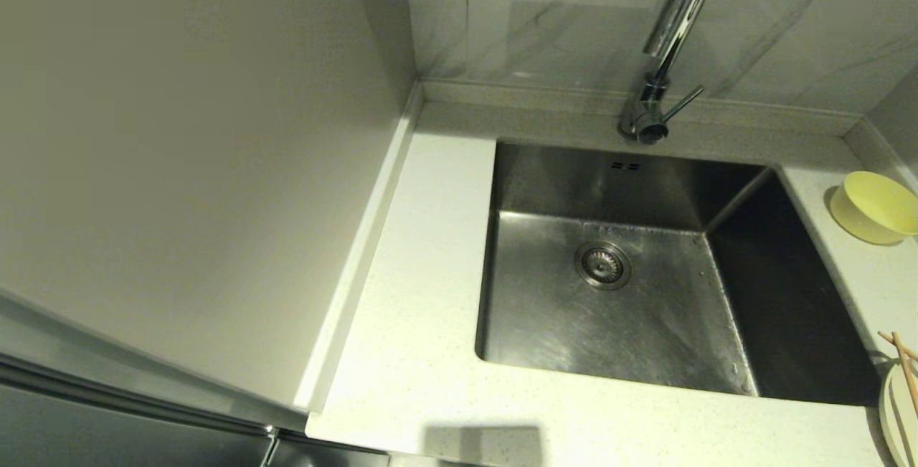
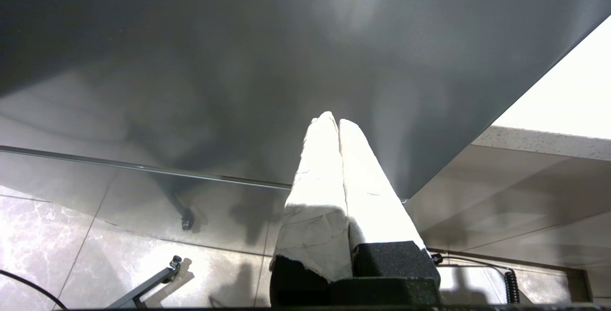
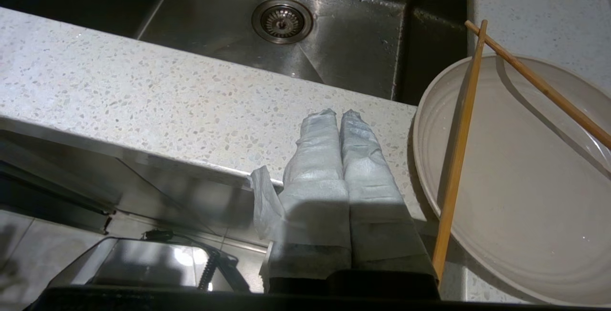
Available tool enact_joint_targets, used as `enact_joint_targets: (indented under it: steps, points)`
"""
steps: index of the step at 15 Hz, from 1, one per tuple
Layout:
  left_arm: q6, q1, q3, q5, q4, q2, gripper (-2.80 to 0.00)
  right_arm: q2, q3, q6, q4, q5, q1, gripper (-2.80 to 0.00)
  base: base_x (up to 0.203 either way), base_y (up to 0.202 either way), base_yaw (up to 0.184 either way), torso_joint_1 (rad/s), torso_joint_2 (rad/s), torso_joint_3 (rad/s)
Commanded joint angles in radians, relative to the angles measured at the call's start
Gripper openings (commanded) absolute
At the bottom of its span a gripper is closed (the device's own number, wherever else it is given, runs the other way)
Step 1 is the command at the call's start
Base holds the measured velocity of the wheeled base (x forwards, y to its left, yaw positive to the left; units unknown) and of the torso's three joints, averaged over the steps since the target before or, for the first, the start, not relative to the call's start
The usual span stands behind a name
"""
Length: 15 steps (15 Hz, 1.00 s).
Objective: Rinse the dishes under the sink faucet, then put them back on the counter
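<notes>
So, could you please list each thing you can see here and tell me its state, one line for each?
faucet: off, no water running
sink: empty of dishes, basin wet
plate: on the counter, right of the sink
chopsticks: lying crossed over the plate
bowl: on the counter, standing upright
left gripper: shut, empty, over the floor
right gripper: shut, empty, beside the plate

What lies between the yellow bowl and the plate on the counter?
Only bare counter, seen in the head view: the bowl stands farther back, the plate with chopsticks nearer, nothing between them.
</notes>
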Motion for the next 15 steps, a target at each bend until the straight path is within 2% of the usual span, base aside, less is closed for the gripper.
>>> enact_joint_targets:
  steps: [1,11,15]
  points:
    - [-0.001,0.0,0.0,0.0,0.0,-0.002,-2.8,0.001,0.0,0.006,0.001,-0.002,0.0,-2.8,0.0,0.0,0.0,0.0,0.0,0.0]
    - [-0.001,0.0,0.0,0.0,0.0,-0.002,-2.8,0.001,0.0,0.021,0.001,-0.007,0.001,-2.8,0.0,0.0,0.0,0.0,0.0,0.0]
    - [-0.001,0.0,0.0,0.0,0.0,-0.002,-2.8,0.001,0.0,0.056,0.0,-0.01,0.001,-2.8,0.0,0.0,0.0,0.0,0.0,0.0]
